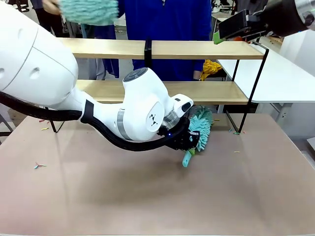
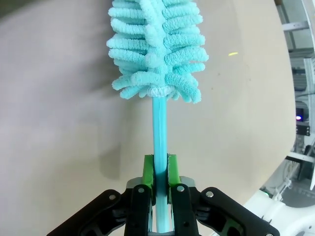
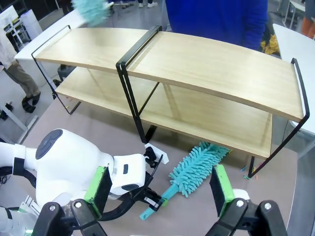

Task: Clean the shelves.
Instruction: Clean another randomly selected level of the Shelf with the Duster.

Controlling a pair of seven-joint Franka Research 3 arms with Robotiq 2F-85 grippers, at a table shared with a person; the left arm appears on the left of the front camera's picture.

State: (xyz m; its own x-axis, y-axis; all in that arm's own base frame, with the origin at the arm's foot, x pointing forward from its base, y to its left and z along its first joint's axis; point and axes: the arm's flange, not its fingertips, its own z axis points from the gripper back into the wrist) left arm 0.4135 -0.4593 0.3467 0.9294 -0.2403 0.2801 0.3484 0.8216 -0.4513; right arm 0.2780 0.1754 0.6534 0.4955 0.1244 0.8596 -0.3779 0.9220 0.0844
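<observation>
The shelves (image 1: 206, 49) (image 3: 211, 66), two light-wood boards on a black frame, stand at the table's far side. My left gripper (image 1: 190, 141) (image 2: 160, 169) (image 3: 154, 197) is shut on the handle of a teal fluffy duster (image 1: 201, 125) (image 2: 155, 44) (image 3: 197, 167). The duster's head lies low over the table, just in front of the lower shelf's right part. High above the shelf's right end, my right gripper (image 1: 227, 28) (image 3: 160, 187) hangs open with nothing between its fingers. A person in blue behind the shelves holds a second teal duster (image 1: 89, 10) (image 3: 91, 10) over the top board's left end.
The brown table (image 1: 147, 196) has small coloured scraps (image 1: 38, 165) at the left and near the shelf's right leg (image 1: 236, 132). A white table (image 1: 278, 73) stands to the right. My left arm's bulky elbow (image 1: 142, 105) sits in front of the lower shelf.
</observation>
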